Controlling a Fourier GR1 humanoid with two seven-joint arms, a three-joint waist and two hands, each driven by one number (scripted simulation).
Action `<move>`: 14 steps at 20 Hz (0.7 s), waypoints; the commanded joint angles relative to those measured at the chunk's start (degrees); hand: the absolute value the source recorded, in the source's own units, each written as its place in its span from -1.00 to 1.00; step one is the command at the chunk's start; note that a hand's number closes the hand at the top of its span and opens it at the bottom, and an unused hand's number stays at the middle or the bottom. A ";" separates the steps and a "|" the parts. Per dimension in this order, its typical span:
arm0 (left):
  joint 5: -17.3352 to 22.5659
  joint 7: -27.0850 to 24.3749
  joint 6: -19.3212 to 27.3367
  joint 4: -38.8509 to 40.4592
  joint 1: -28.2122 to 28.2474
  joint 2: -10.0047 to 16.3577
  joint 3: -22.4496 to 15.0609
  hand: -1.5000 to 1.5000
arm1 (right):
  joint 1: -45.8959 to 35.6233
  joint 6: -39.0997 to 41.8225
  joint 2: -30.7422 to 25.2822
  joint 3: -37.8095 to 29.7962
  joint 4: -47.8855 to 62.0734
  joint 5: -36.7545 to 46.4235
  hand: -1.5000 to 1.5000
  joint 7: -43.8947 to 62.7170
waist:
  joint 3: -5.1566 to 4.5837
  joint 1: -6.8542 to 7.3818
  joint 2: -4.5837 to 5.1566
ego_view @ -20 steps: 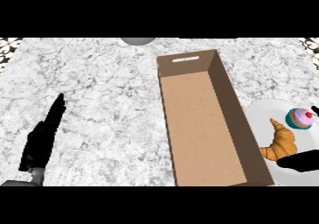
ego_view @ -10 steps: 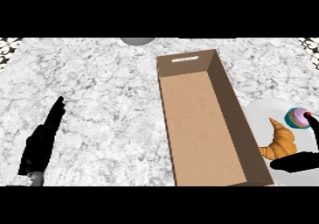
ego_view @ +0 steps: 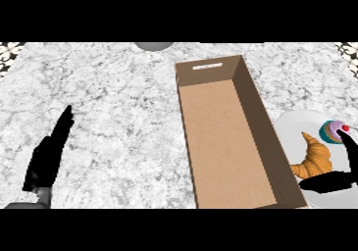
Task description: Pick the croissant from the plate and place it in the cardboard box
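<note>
The black right hand (ego_view: 333,183) holds its fingers (ego_view: 353,149) apart astride the golden crescent croissant (ego_view: 317,159) on the white round plate (ego_view: 297,125), apparently poised to close on it.

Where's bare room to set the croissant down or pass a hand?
Free: inside the brown cardboard box, and the grey marble counter between box and black left hand. Crowded: the white plate, with golden croissant, multicoloured cupcake and black right hand.
</note>
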 commanded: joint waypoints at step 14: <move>-5.61 1.01 -2.86 -2.96 1.02 -5.72 2.47 0.00 | -0.12 3.39 7.24 -6.99 8.74 7.11 -1.00 -9.85 | 0.02 0.05 0.00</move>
